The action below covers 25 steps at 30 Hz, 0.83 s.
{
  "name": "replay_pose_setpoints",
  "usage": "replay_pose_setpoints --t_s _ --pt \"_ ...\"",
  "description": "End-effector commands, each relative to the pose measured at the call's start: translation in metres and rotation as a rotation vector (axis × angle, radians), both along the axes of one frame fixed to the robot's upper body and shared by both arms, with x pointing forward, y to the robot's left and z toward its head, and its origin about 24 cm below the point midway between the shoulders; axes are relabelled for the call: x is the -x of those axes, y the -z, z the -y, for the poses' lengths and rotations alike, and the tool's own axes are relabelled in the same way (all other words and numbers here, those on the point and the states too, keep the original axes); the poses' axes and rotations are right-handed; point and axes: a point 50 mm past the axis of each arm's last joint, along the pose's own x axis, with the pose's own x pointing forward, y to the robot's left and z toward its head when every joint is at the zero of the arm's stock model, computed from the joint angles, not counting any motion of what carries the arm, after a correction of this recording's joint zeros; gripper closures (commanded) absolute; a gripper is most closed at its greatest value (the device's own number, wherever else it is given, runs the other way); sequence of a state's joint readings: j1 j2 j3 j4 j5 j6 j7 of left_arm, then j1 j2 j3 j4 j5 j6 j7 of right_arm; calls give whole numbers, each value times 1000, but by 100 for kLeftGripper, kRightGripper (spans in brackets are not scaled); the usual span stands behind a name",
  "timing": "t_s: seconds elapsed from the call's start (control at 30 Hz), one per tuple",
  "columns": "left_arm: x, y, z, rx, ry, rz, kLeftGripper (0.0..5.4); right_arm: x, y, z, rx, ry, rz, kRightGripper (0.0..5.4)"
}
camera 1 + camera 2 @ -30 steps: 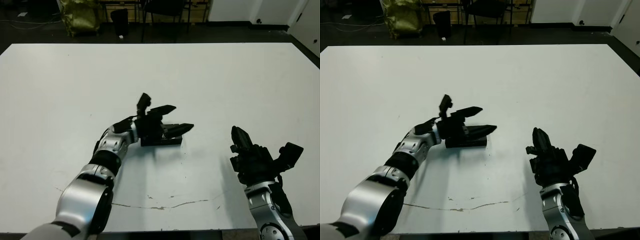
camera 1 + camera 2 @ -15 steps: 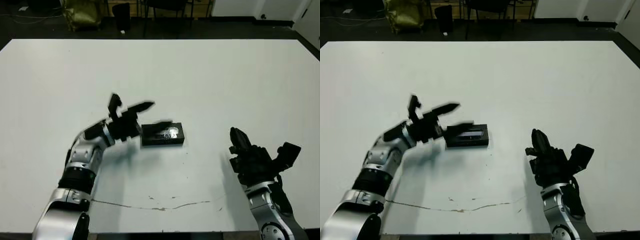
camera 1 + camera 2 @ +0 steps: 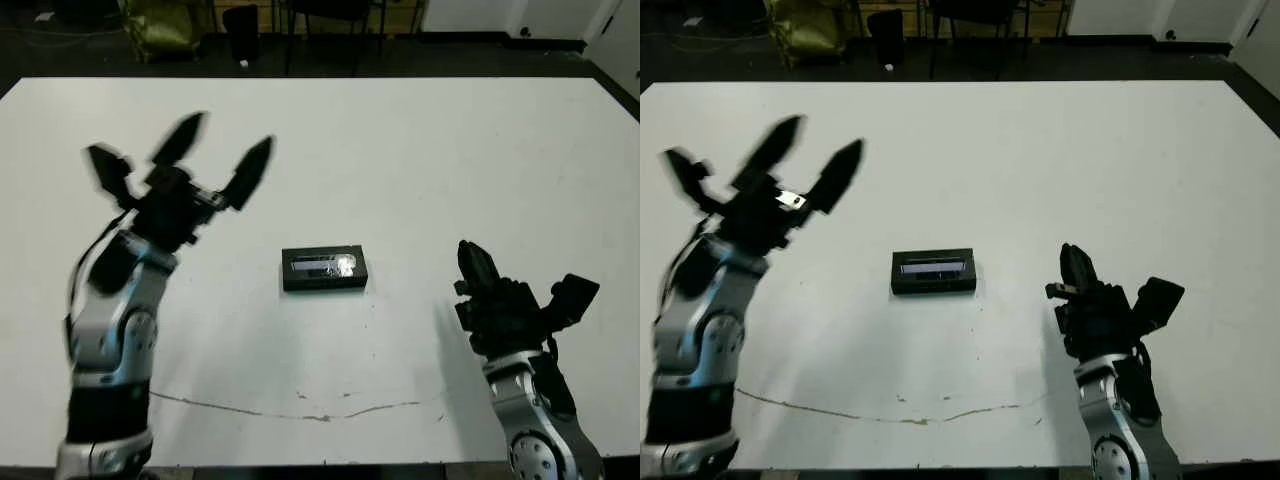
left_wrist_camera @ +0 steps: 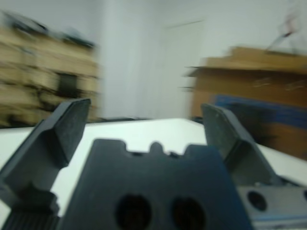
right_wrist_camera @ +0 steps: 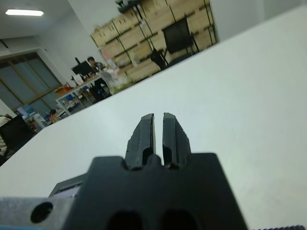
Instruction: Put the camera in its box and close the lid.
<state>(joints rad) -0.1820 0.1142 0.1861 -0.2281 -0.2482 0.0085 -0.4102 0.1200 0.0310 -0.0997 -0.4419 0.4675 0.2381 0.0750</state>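
the box (image 3: 325,269) lies flat mid-worktop (image 3: 420,160), lid (image 3: 324,263) on, bare surface all round. left end effector (image 3: 190,160) spread apart; right end effector (image 3: 480,275) pressed together.

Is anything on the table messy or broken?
Nothing looks broken or spilled. The box lies flat in the middle of the table with the lid sitting squarely on it. The only odd mark is a thin dark wavy line across the white top near the front edge, like a crack or a scratch.

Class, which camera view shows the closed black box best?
The left eye view: the box lies whole and unobstructed. The right eye view matches it, the right wrist view catches only a corner, and the left wrist view shows none.
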Motion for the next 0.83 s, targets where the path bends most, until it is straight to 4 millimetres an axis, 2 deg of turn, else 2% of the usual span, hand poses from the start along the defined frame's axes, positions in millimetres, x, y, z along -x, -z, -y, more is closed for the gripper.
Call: replay_pose_setpoints --t_s 0.03,0.23,0.4,0.57,0.6,0.83 --pt "15 22 -13 -89 -169 -41 138 -3 3 3 66 29 2 540" --pt "45 60 -19 -56 -275 -119 280 -11 3 3 251 58 44 540" --pt "63 84 -20 -51 -348 -161 402 -15 13 -2 375 114 59 540" --pt "64 99 -20 -45 -380 -207 523 -16 24 -5 391 113 76 540" --pt "62 100 -20 -44 -379 -203 538 -16 26 -6 392 113 73 540" --pt "54 99 -15 -34 -365 -162 538 -13 38 -10 382 83 33 540"
